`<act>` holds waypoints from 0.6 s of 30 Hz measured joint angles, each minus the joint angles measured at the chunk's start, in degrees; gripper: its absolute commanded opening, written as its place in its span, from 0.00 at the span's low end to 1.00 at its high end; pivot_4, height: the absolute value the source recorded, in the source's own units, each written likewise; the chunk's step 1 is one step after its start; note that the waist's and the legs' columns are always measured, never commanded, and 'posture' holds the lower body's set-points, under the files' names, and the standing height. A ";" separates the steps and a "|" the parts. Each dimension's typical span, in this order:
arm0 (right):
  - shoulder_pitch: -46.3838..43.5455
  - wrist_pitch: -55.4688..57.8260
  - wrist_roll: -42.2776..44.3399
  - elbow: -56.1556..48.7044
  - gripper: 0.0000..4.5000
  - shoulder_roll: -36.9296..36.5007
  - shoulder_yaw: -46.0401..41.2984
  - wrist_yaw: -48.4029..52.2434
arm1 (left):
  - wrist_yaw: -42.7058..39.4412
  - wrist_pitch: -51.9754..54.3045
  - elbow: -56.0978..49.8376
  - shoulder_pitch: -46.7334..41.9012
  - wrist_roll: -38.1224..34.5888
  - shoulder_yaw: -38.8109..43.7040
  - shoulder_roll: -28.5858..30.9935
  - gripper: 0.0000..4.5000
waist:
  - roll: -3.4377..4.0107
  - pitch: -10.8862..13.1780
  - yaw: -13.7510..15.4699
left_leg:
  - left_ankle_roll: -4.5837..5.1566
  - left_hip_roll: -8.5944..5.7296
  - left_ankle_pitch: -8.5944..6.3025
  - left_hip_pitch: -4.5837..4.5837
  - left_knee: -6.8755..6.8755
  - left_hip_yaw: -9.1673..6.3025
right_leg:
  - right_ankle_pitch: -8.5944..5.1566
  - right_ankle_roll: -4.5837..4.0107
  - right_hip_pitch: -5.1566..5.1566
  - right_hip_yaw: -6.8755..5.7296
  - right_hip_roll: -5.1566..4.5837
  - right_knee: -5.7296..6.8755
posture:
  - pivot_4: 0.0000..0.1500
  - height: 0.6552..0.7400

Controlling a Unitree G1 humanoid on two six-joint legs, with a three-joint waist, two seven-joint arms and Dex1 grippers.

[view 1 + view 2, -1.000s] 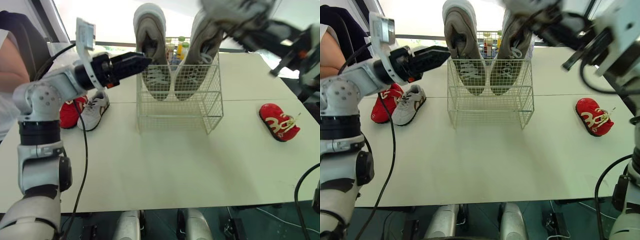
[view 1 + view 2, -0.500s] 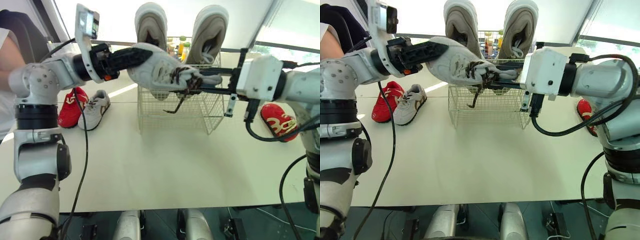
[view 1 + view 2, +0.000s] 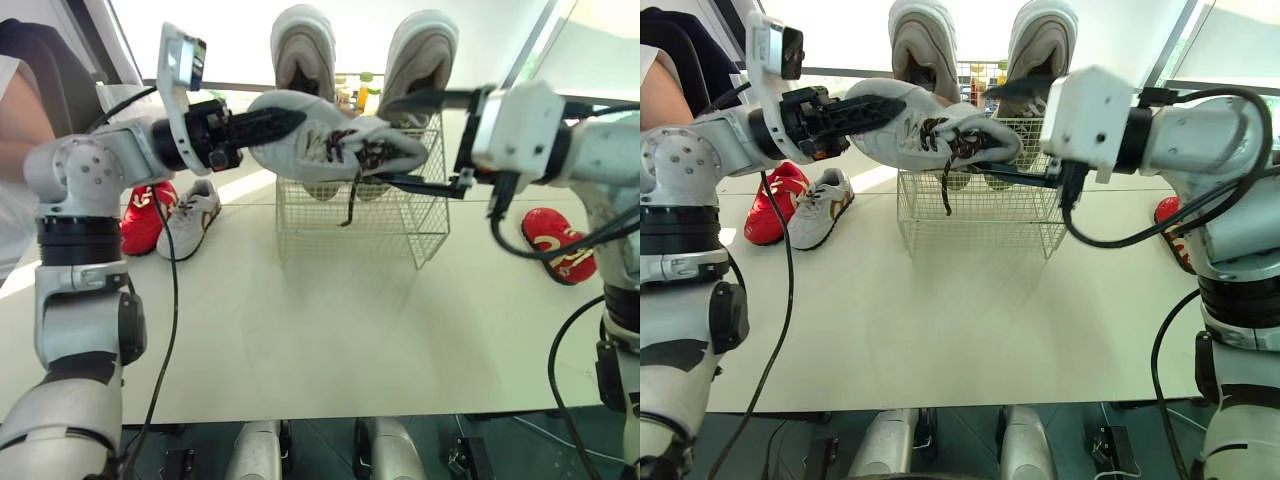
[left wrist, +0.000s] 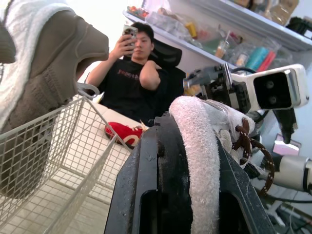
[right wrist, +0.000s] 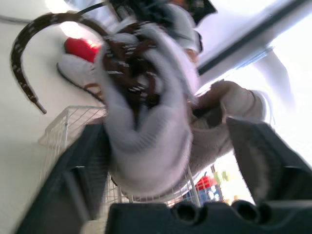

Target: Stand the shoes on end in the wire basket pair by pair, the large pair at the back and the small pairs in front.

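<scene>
1. Currently the wire basket (image 3: 400, 215) stands at the far middle of the table (image 3: 330, 330). Its near section has no shoe in it yet. That section looks like the target for this step. The shoe in the air should be tipped toe-down over the gap and lowered slowly, so the dangling lace (image 3: 350, 205) does not snag the wire.
2. Two large grey shoes (image 3: 303, 45) stand on end in the far part of the basket, toes down, heels rising above the rim.
3. A white shoe (image 3: 320, 140) with brown laces is held level in the air in front of the basket, toe to the left.
4. The left gripper (image 3: 270, 122) is clamped on the toe. The right gripper (image 3: 385, 142) has its fingers spread, one above and one below the heel. Whether they touch it is unclear.
5. A small red shoe (image 3: 140, 225) and a small white-and-brown shoe (image 3: 190, 222) lie side by side on the table to the left. Another red shoe (image 3: 557, 245) lies to the right.
</scene>
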 measured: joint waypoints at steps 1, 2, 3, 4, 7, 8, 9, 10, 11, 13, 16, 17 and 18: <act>1.62 3.74 2.66 -0.33 0.99 0.14 -2.29 -1.29 | 1.81 0.36 0.14 0.08 -0.48 1.31 -0.85 0.07 | -0.01 -0.01 0.03 | 0.01 0.00 0.00 0.00 0.00 -0.03 | 0.05 0.07 0.02 0.00 0.00 0.00 | 1.00 1.00; 3.49 7.57 5.55 -0.62 0.99 0.64 -4.60 -2.83 | 3.42 0.50 0.13 0.22 -1.36 2.81 -1.71 0.07 | -0.02 -0.01 0.00 | 0.01 0.00 0.00 0.01 0.03 -0.05 | 0.05 0.08 0.04 -0.02 0.00 0.01 | 1.00 1.00; 5.27 11.28 8.55 -0.83 0.99 1.68 -6.97 -4.64 | 4.98 0.62 0.07 0.37 -2.31 4.26 -2.54 0.07 | -0.04 -0.02 -0.01 | 0.01 0.00 0.00 0.01 0.03 -0.05 | 0.06 0.09 0.05 -0.02 0.00 0.01 | 1.00 1.00; 7.80 16.01 12.42 -1.27 0.99 3.38 -9.80 -7.08 | 6.98 0.76 -0.27 0.66 -3.34 6.17 -3.57 0.07 | -0.05 -0.03 -0.04 | 0.01 0.01 0.00 0.03 0.02 -0.06 | 0.06 0.10 0.07 -0.02 0.00 0.01 | 1.00 1.00; 12.94 28.00 24.17 -1.72 0.99 10.48 -14.94 -15.75 | 12.44 1.05 -2.19 2.10 -6.22 10.41 -6.52 0.07 | -0.04 -0.02 -0.24 | 0.01 0.01 0.00 0.08 0.01 -0.06 | 0.08 0.12 0.05 -0.02 0.00 0.12 | 1.00 1.00; 13.01 28.40 24.74 -1.72 0.99 10.83 -15.05 -16.15 | 12.61 1.06 -2.22 2.12 -6.33 10.51 -6.69 0.07 | -0.04 -0.02 -0.26 | 0.01 0.01 0.01 0.08 0.02 -0.05 | 0.08 0.12 0.04 -0.02 0.00 0.17 | 1.00 1.00; 13.19 31.22 29.12 -1.74 0.99 13.41 -16.07 -19.77 | 14.29 1.07 -2.80 2.29 -7.08 10.87 -7.77 0.07 | -0.03 -0.02 -0.27 | 0.00 0.01 0.02 0.08 0.00 -0.06 | 0.08 0.12 0.02 -0.02 0.00 0.18 | 1.00 1.00; 13.19 32.62 33.52 -2.16 0.99 17.29 -17.61 -23.34 | 15.80 0.98 -3.66 2.58 -7.58 11.56 -8.92 0.07 | -0.05 -0.03 -0.34 | 0.00 0.03 0.02 0.13 -0.01 -0.08 | 0.07 0.12 0.08 -0.02 0.02 0.19 | 1.00 1.00; 13.22 33.50 36.95 -2.64 0.99 19.81 -17.66 -25.90 | 16.80 0.93 -4.33 2.76 -7.99 11.65 -9.65 0.07 | -0.02 -0.01 -0.33 | 0.00 0.03 0.02 0.13 -0.01 -0.07 | 0.07 0.12 0.06 -0.02 0.02 0.21 | 1.00 1.00; 12.86 33.87 42.60 -3.24 0.99 25.15 -17.43 -31.65 | 18.41 0.33 -5.78 3.57 -8.61 11.86 -10.79 0.07 | -0.02 -0.01 -0.43 | 0.00 0.03 0.01 0.14 -0.03 -0.06 | 0.07 0.12 0.06 -0.02 0.02 0.21 | 1.00 1.00; 9.70 32.81 46.24 -3.07 0.99 30.36 -16.20 -38.37 | 20.26 -0.30 -6.97 4.54 -8.85 11.89 -12.01 0.07 | -0.01 -0.01 -0.51 | 0.00 0.02 0.02 0.13 -0.02 -0.05 | 0.07 0.12 0.05 -0.02 0.02 0.22 | 1.00 1.00; 8.09 32.10 46.81 -2.84 0.99 31.67 -15.94 -40.00 | 20.85 -0.64 -7.15 4.77 -8.94 11.92 -12.50 0.07 | -0.01 -0.02 -0.43 | 0.00 0.02 0.02 0.12 -0.02 -0.06 | 0.07 0.12 0.05 -0.02 0.02 0.22 | 1.00 1.00; 6.75 31.33 47.16 -2.45 0.99 32.75 -15.63 -41.50 | 21.27 -1.48 -7.46 5.01 -9.36 12.35 -13.12 0.07 | -0.01 -0.02 -0.33 | -0.01 0.02 0.02 0.12 -0.02 -0.06 | 0.07 0.12 0.06 -0.02 0.02 0.21 | 1.00 1.00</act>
